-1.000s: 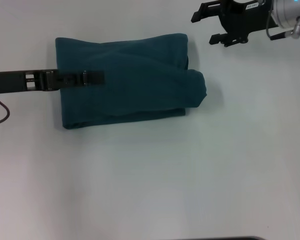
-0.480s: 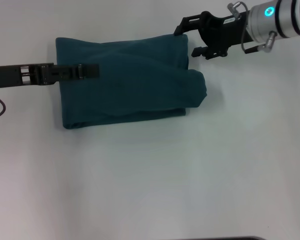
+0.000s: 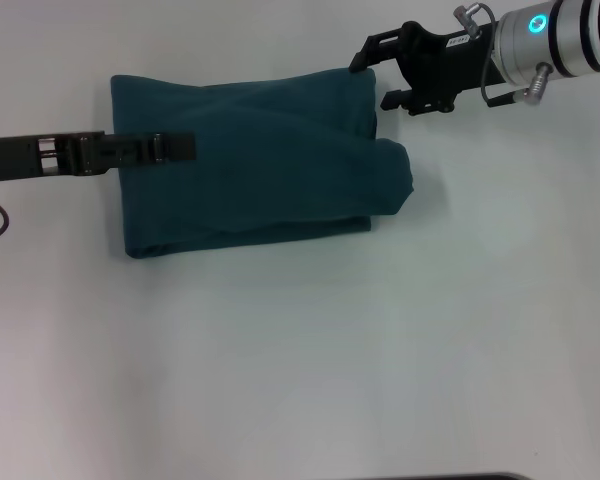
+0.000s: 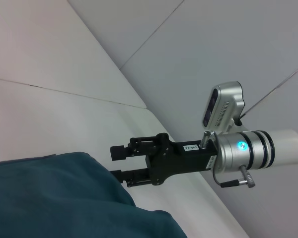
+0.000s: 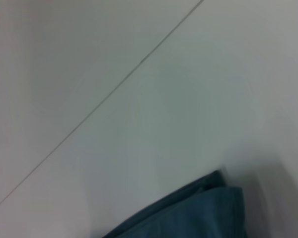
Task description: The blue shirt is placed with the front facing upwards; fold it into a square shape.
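The soft, limp blue shirt (image 3: 250, 160) needs an edge grip; the released right hand (image 3: 374, 72) waits at its far right corner, while whether the left hand (image 3: 175, 148) is released or clenched cannot be told.

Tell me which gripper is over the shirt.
The left gripper: it reaches across the blue shirt. The right gripper sits at its far right corner, open.

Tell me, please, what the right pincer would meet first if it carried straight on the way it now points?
Most likely the blue shirt. The right pincer points toward the robot's left, its open fingers level with the shirt's far right corner. Its height above the cloth is unclear, so it could pass just over the fabric.
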Motion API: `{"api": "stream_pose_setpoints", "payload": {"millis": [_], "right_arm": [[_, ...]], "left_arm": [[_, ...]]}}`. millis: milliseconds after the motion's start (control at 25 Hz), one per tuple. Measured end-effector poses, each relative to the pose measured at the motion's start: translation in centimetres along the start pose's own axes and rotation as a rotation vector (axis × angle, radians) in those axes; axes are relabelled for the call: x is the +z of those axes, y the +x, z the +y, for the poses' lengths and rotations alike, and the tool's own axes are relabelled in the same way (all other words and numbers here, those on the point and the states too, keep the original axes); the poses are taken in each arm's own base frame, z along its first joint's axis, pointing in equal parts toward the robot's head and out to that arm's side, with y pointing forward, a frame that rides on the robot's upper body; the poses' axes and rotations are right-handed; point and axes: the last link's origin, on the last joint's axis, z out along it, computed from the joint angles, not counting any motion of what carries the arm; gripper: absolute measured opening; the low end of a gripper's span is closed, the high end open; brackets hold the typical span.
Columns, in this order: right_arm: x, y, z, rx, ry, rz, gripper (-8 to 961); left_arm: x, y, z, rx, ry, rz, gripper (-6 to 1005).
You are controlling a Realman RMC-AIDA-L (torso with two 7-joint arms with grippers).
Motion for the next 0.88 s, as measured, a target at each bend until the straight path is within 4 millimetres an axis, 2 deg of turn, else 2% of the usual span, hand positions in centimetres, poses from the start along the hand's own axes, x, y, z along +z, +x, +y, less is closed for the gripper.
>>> {"api": "stream_pose_setpoints", "payload": {"millis": [600,880], "right_arm": [[0.38,-0.52,0.87,-0.034,0.006,-0.034,701],[0.27,-0.16,0.31,-0.016,0.015,-0.008,472]], "left_arm": [[0.03,0.67,-0.23,0.015,0.023,0.013,762],[-0.46,1.03,-0.5,0.014,0.036,0.039,763]]}}
